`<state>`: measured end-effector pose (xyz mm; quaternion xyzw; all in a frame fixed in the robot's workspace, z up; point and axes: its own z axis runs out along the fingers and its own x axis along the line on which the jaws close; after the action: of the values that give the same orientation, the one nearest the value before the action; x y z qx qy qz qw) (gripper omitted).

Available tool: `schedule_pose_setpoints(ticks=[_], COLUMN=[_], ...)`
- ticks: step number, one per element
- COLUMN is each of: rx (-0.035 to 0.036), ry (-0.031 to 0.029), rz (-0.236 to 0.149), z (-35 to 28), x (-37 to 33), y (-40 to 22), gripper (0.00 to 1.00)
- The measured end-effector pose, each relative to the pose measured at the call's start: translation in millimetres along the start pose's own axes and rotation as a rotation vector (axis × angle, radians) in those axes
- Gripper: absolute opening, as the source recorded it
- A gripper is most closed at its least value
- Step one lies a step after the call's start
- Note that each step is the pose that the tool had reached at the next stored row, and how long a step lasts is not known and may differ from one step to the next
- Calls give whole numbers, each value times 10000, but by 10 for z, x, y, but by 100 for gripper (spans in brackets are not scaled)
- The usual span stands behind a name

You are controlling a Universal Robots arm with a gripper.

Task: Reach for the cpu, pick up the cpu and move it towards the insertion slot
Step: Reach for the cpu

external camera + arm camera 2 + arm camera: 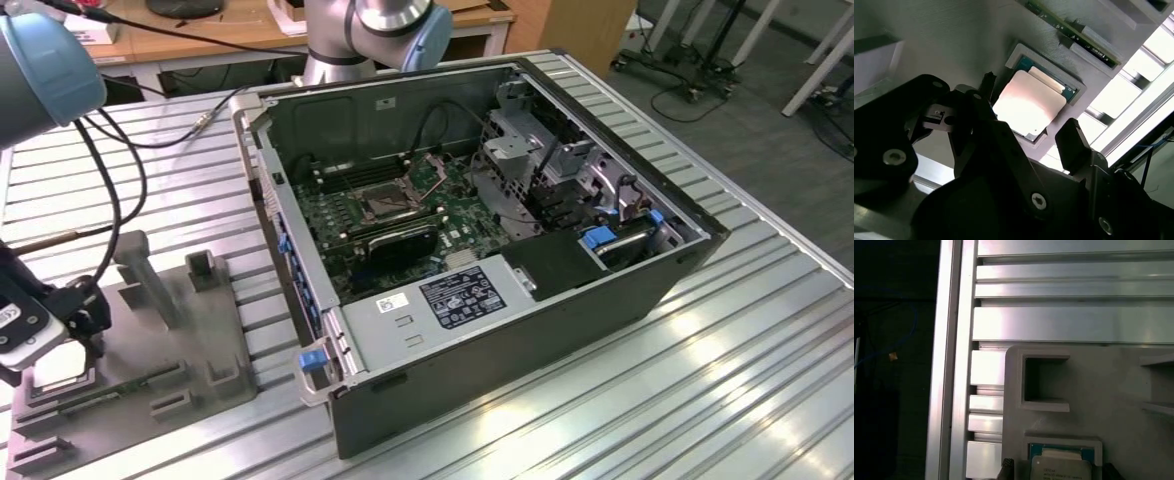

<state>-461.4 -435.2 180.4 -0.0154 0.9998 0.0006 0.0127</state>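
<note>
Open computer case (534, 350) on slatted metal table (694, 400); grey fixture plate (200, 322) beside it, exterior view's left.

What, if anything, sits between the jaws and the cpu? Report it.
Nothing visible does. In the second wrist view the gripper hangs over the cpu with jaws open on either side; the cpu lies uncovered in its recess in the grey fixture plate, with no cable or part across it.

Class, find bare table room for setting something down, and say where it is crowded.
Bare: the wide stretch of table on the exterior view's right of the computer case. Crowded: the fixture plate, where the open gripper hangs over the cpu.
</note>
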Motion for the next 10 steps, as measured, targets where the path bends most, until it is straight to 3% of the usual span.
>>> schedule_pose_setpoints(ticks=[10], rx=[4], ry=[1], rz=[97], z=[38], x=[1], y=[-1], gripper=[74])
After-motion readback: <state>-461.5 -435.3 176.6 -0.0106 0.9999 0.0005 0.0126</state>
